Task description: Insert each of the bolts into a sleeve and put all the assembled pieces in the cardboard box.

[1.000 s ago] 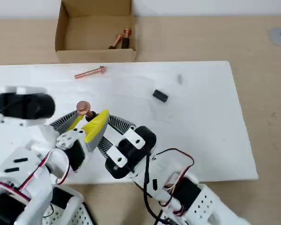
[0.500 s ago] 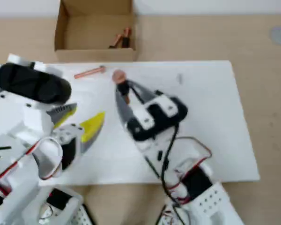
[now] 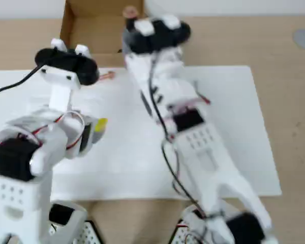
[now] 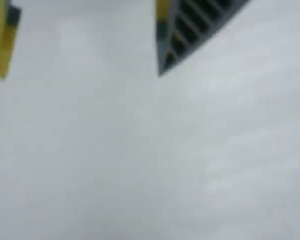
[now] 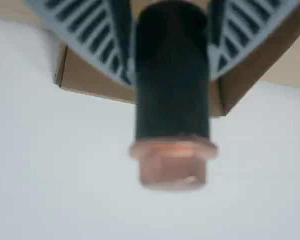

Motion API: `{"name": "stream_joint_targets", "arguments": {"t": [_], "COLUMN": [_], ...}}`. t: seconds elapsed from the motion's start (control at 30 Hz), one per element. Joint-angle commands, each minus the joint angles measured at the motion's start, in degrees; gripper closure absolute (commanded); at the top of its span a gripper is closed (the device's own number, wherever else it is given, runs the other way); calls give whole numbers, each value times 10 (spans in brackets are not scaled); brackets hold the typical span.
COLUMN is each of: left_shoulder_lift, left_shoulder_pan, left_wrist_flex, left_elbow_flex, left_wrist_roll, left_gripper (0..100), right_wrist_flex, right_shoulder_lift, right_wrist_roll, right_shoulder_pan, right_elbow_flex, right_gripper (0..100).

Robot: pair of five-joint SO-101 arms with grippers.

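Right claw (image 5: 172,70): grey ribbed plastic fingers (image 5: 90,35), clamped from both sides on a black cylindrical sleeve (image 5: 172,85). The sleeve is gripped by its smooth matte wall, so that the copper-coloured flanged bolt head (image 5: 172,165) is left free at the end. In the high view the assembled piece is carried at the open brown cardboard box (image 3: 66,35), near its right wall, and is judged ready for release there.

Left claw (image 4: 85,50): one yellow finger (image 4: 0,40) and one grey slatted finger (image 4: 190,25), set well apart with nothing between them. It is held low over the white flat board (image 4: 140,175) and is judged parked clear of the other arm.

Loose copper bolt (image 3: 108,75): slim and metallic, laid on the board near the box's front wall, not yet sleeved.
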Motion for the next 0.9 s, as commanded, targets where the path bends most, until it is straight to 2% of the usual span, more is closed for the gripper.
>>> {"name": "stream_joint_targets", "arguments": {"t": [0.0,0.17,0.43,0.8,0.87], "left_shoulder_lift": [1,0,0,0,0], "left_shoulder_pan": [-47,-92,-118,-113,-113], "left_wrist_flex": [-33,-40,-18,-16,-17], "left_elbow_flex": [41,74,75,96,112], "left_wrist_roll": [-4,-10,-16,-16,-15], "left_gripper": [797,797,797,797,797], "right_wrist_flex": [-34,-95,-92,104,148], "right_shoulder_lift": [128,327,639,968,1015], "right_wrist_roll": [-7,-7,-4,-3,3], "right_shoulder_pan": [15,35,65,66,65], "right_elbow_flex": [-139,-283,-558,-1006,-1076], "right_gripper": [989,989,988,983,940]}}
